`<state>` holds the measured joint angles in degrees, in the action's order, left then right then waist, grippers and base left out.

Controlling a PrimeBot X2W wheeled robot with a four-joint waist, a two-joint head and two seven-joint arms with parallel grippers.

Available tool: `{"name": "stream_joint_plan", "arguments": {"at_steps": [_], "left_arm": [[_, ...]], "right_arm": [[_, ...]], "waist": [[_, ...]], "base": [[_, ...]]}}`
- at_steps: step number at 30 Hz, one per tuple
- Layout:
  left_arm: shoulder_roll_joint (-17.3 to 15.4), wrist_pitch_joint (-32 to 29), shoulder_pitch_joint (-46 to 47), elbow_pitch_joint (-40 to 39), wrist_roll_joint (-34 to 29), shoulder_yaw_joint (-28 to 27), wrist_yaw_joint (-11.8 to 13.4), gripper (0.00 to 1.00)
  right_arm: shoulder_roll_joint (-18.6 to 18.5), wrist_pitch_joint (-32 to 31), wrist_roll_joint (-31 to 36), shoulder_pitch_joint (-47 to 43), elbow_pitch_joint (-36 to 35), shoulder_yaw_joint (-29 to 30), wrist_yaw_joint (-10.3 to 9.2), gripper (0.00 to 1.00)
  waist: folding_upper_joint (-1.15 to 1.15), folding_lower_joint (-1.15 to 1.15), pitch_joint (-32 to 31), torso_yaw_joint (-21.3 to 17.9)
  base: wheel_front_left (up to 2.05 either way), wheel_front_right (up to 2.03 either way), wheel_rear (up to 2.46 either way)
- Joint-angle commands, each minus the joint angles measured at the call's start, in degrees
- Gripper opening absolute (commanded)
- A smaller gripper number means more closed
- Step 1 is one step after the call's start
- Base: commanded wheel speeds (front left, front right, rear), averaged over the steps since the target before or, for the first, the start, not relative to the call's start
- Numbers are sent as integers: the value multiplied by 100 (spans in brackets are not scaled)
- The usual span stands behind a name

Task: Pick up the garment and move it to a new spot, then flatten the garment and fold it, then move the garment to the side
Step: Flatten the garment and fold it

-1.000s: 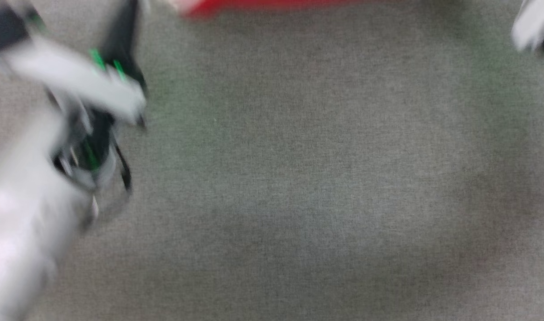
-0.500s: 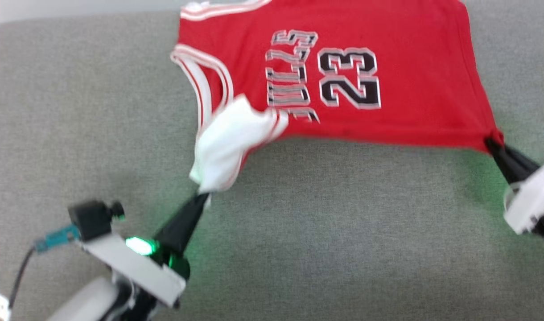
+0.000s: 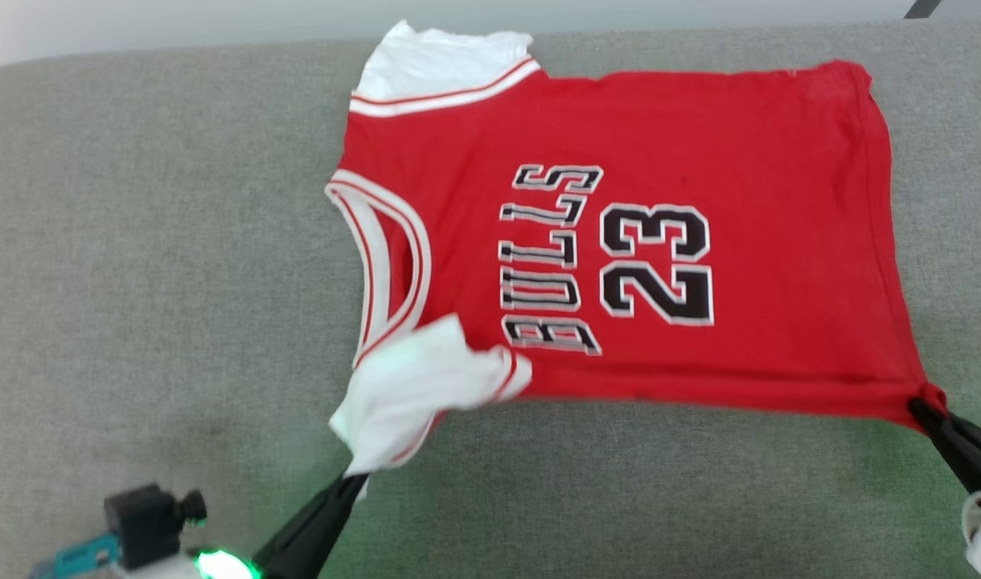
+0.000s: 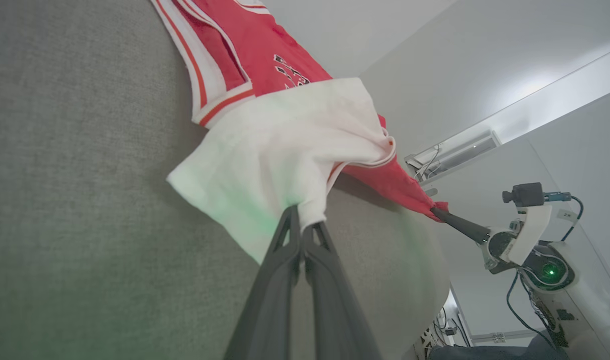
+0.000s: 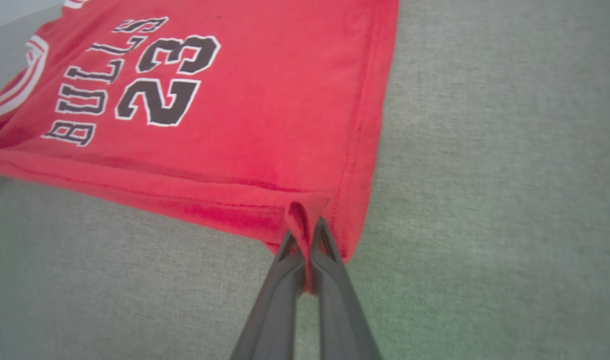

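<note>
My left gripper [image 3: 355, 480] reaches up from the lower left, clamped on the garment's [image 3: 780, 161] turned-out white corner. My right gripper [image 3: 918, 406] angles in from the lower right, pinching the red hem corner. The garment lies spread on the grey cushion [image 3: 137, 281].

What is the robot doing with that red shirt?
The robot is holding a red basketball shirt at two spots. Its left gripper is pinched shut on the white, turned-out shoulder part, and its right gripper is pinched shut on a bottom corner. The shirt lies mostly spread out on a grey cushion, print up, its near edge stretched between them. It isn't folded yet.
</note>
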<state>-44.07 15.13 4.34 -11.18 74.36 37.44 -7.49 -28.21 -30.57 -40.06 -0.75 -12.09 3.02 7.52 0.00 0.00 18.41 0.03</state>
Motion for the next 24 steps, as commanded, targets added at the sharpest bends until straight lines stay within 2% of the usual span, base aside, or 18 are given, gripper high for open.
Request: {"name": "stream_joint_plan", "arguments": {"at_steps": [1, 6, 10, 16, 24], "left_arm": [[-10, -3, -152, -85, -84, -69, 5, 0], [11, -3, -385, -350, -305, -327, 5, 0], [-66, -98, 116, -382, -375, -176, 5, 0], [-49, -298, 1329, 6, -301, -92, 5, 0], [208, -296, 2399, 984, -27, 133, 5, 0]], "right_arm": [[57, -73, 58, -129, -135, 138, -6, 0], [326, -350, 141, -287, -555, 433, -6, 0], [438, -458, 192, 99, -479, 418, -6, 0], [434, -493, 323, 1188, 230, 97, -6, 0], [507, -336, 613, 2461, 1485, -305, -6, 0]], "waist": [[0, 0, 2, -8], [0, 0, -24, -23], [0, 0, -51, -48], [0, 0, 26, -127], [0, 0, 262, -209]], "base": [[0, 0, 0], [0, 0, 0], [0, 0, 0], [0, 0, 0], [0, 0, 0]]}}
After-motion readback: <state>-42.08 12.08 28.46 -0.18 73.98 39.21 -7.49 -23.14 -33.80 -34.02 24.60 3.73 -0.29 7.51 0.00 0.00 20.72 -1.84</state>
